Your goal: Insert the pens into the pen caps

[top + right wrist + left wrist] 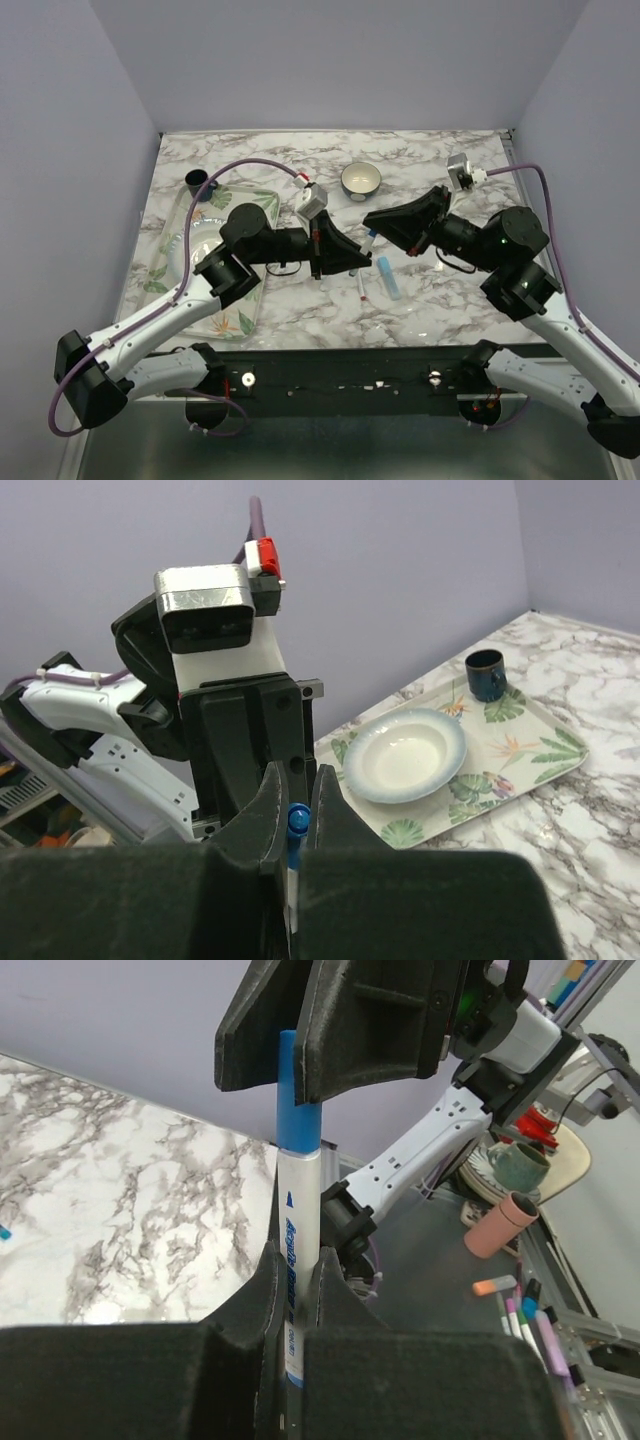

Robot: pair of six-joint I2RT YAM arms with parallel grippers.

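Right now the left gripper [295,1295] is pinched tight on the barrel of a white pen [298,1250], which stands upright in its wrist view. At the pen's 12 o'clock end sits what looks like a blue cap [298,1100], though the seam is hard to judge. The right gripper [297,815] is pressed together on that blue end. Seen from above, both grippers meet over the middle of the marble table [450,300]. A pale blue marker [390,278] lies at their 5 o'clock and another slim pen [360,287] at 6 o'clock. A bowl [361,180] stands at 12 o'clock. A leaf-print tray [545,745] carrying a plate [405,755] is at 9 o'clock.
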